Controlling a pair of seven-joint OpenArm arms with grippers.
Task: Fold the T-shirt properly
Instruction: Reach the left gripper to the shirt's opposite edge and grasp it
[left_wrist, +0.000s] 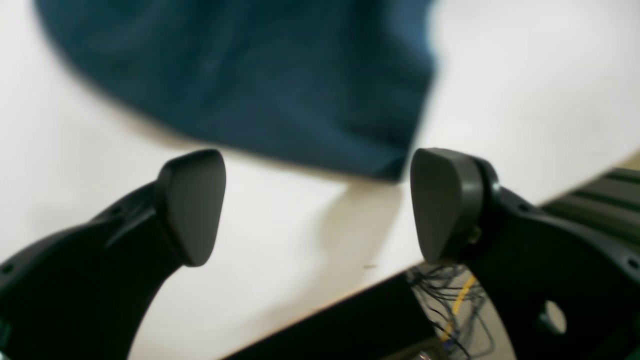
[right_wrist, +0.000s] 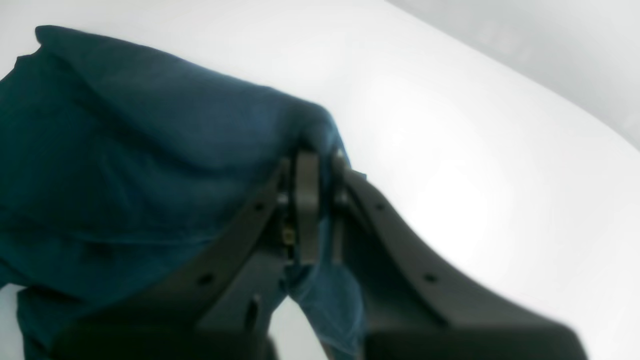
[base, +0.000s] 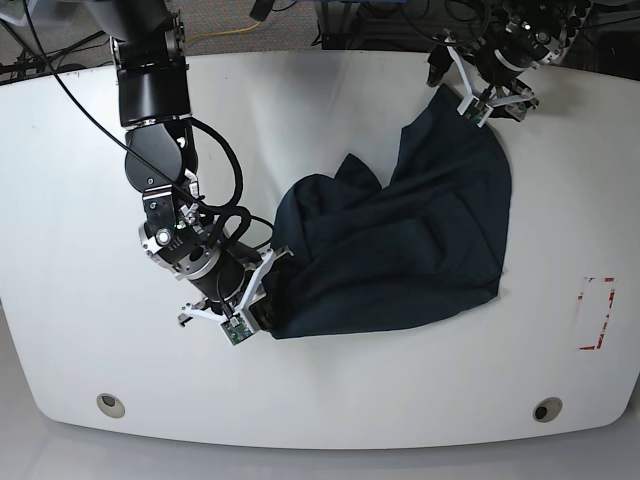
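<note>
White and rounded at its corners, the table (base: 330, 420) carries the T-shirt (base: 400, 240), which lies rumpled and only partly spread, stretched on a diagonal between the two hands. The right hand (right_wrist: 320, 200) is clamped on the cloth: its wrist view shows the jaws pinched together with navy-teal fabric bunched over and between them, at the shirt's corner nearest the table's front edge. That pinch looks meant to anchor one end so the cloth can be drawn flat. The left hand (left_wrist: 317, 205) stands wide open and holds nothing; the shirt's far corner lies on the table just ahead of its fingertips, apart from them (its wrist view is blurred, so finer detail is lost). With one end gripped and the other lying free, the shirt stays ridged along its middle, and no clean fold is made yet. Red tape marks (base: 597, 314) sit well off beyond the shirt.
</note>
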